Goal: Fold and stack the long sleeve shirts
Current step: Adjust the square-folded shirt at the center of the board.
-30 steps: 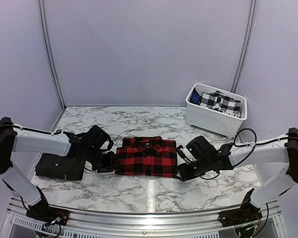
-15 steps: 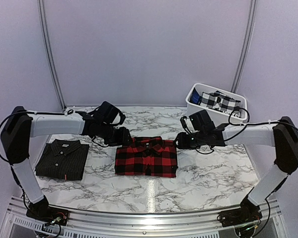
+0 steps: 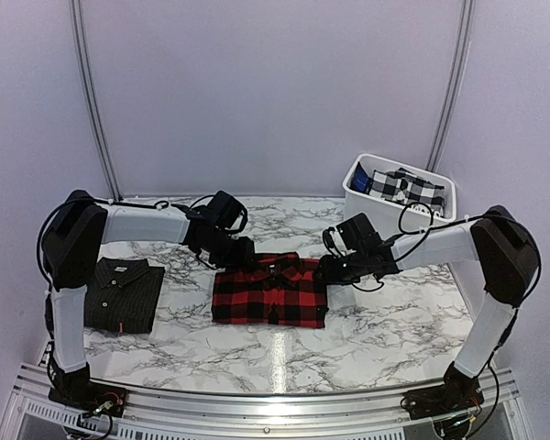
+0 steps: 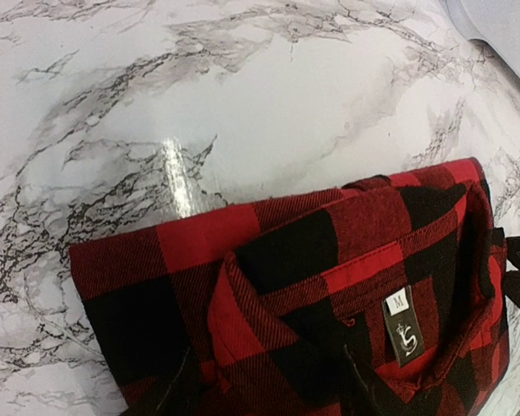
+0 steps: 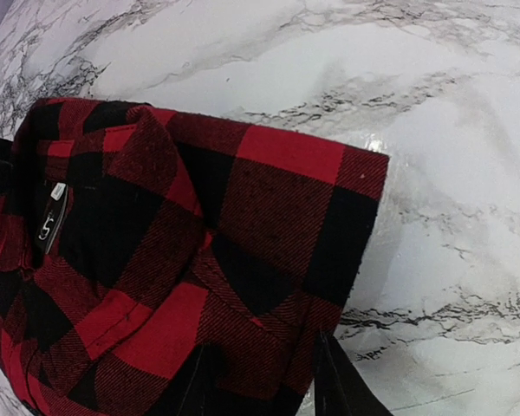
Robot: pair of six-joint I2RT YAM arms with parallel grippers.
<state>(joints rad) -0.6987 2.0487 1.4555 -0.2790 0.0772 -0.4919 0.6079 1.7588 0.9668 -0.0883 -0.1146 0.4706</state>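
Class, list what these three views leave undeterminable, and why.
- What lies under the checked cloth in the white bin: top view, cloth and walls hide it.
- The black shirt, left edge: top view, the left arm covers it.

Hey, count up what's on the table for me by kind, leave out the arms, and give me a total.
Folded shirts: 2, the red check shirt and the black shirt
Bin: 1
Checked cloth in the bin: 1
Blue cloth in the bin: 1
Total: 5
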